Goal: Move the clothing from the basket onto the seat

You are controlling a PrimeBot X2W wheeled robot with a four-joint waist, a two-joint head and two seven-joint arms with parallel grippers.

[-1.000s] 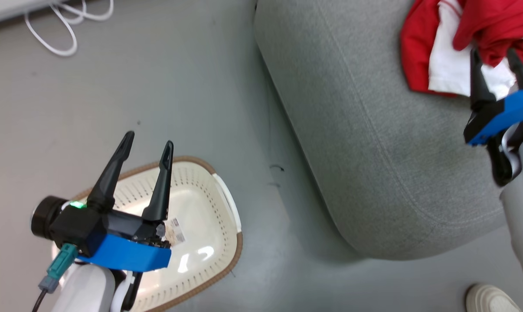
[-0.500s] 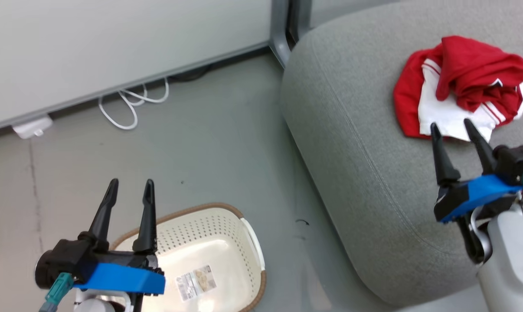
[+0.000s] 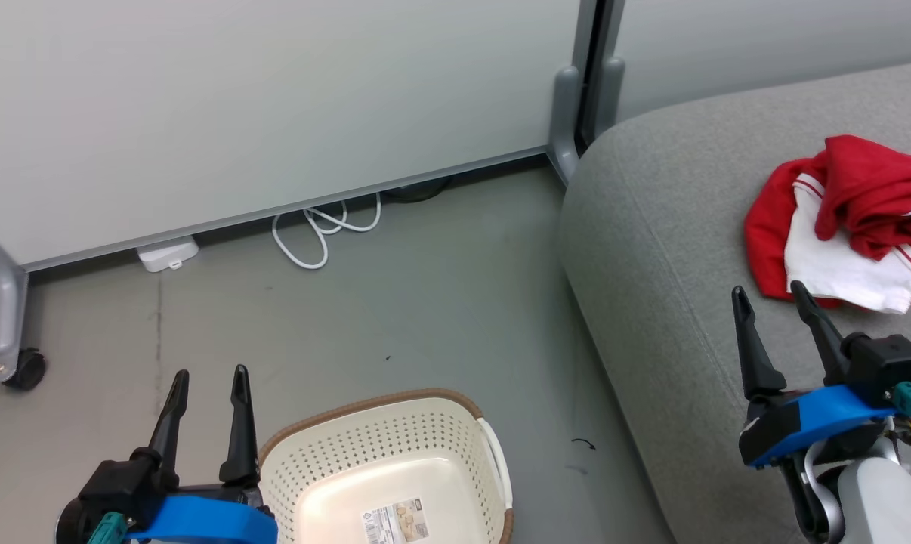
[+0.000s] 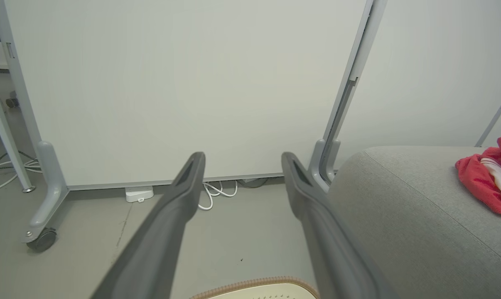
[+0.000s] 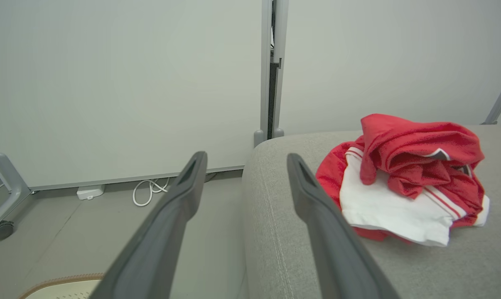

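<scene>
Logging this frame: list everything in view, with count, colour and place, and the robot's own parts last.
clothing: one crumpled heap, red with white, on the seat near its right end in the head view
seat: one, light grey, right side
basket: one, cream with a brown rim, on the floor at the bottom centre
label: one, white, on the basket's bottom
cable: one coil, white, on the floor by the panels
plug box: one, white, left of the cable
partition panels: two, pale grey, behind
caster: one, black, far left
floor: grey
left gripper: one, dark fingers, open, holding nothing, lower left
right gripper: one, dark fingers, open, holding nothing, over the seat
</scene>
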